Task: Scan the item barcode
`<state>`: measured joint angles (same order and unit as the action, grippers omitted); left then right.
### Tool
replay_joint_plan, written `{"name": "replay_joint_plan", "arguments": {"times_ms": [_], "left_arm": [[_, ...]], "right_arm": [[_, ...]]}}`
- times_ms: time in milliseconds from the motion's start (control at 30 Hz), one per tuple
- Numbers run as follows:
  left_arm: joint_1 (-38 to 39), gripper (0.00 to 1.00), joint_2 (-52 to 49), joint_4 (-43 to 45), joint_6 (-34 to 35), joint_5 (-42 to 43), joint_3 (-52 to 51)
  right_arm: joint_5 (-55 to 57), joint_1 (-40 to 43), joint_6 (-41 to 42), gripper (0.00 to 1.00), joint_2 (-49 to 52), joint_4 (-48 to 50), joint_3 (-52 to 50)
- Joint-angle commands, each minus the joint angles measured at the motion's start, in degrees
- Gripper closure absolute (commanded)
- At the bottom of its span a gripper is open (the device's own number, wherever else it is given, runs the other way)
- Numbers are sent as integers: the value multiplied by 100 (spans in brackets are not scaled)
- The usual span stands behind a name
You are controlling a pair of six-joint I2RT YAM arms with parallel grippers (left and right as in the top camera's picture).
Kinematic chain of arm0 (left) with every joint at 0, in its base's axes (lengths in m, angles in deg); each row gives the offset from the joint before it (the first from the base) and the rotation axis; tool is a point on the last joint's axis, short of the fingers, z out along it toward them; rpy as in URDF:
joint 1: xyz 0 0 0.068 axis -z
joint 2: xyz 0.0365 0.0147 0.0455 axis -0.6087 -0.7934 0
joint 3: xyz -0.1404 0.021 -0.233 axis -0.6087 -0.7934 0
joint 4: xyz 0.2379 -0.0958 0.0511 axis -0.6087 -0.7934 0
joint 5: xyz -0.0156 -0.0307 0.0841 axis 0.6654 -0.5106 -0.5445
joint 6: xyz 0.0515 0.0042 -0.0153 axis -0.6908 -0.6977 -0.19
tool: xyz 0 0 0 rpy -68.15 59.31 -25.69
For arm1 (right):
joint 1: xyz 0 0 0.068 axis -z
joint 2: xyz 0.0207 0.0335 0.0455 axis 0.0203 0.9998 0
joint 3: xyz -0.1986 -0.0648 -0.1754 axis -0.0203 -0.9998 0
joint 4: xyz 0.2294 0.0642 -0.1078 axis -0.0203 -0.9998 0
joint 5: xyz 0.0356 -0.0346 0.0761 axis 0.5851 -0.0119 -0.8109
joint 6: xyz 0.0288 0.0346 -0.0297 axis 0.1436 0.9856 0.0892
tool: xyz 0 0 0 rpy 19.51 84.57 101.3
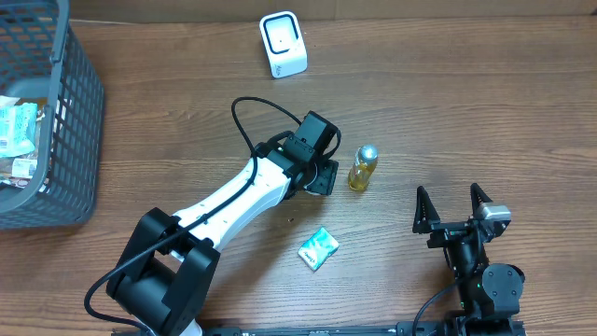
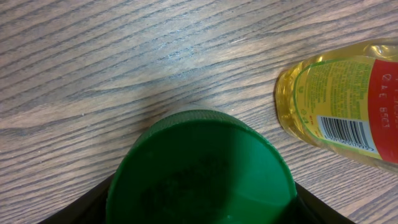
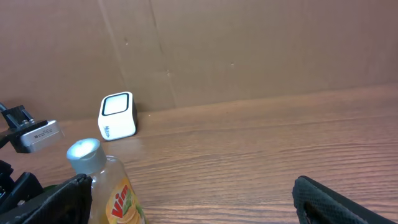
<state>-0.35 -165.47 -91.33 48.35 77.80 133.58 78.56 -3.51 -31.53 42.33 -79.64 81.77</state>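
Note:
My left gripper (image 1: 320, 175) is shut on a green round container (image 2: 200, 171), which fills the bottom of the left wrist view between the dark fingers. The arm hides it from overhead. Just right of it stands a yellow Vim bottle (image 1: 363, 168) with a silver cap. Its label barcode (image 2: 345, 132) faces the left wrist camera. The white barcode scanner (image 1: 283, 44) stands at the back of the table. My right gripper (image 1: 454, 207) is open and holds nothing at the front right, with the bottle (image 3: 115, 193) off to its left.
A grey mesh basket (image 1: 70, 121) with packets inside stands at the left edge. A small green packet (image 1: 318, 248) lies flat near the front, below the left arm. The scanner (image 3: 117, 116) stands against a brown cardboard back wall (image 3: 249, 50).

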Motion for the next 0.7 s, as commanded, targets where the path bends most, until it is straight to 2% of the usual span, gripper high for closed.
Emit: {"name": "replay_joint_plan", "arguments": {"times_ms": [0, 667], "left_arm": [[39, 45, -98, 0, 61, 214, -13], [256, 45, -98, -2, 254, 87, -13]], "right_arm": [[24, -31, 22, 0, -52, 11, -61], [24, -31, 22, 0, -52, 11, -61]]}}
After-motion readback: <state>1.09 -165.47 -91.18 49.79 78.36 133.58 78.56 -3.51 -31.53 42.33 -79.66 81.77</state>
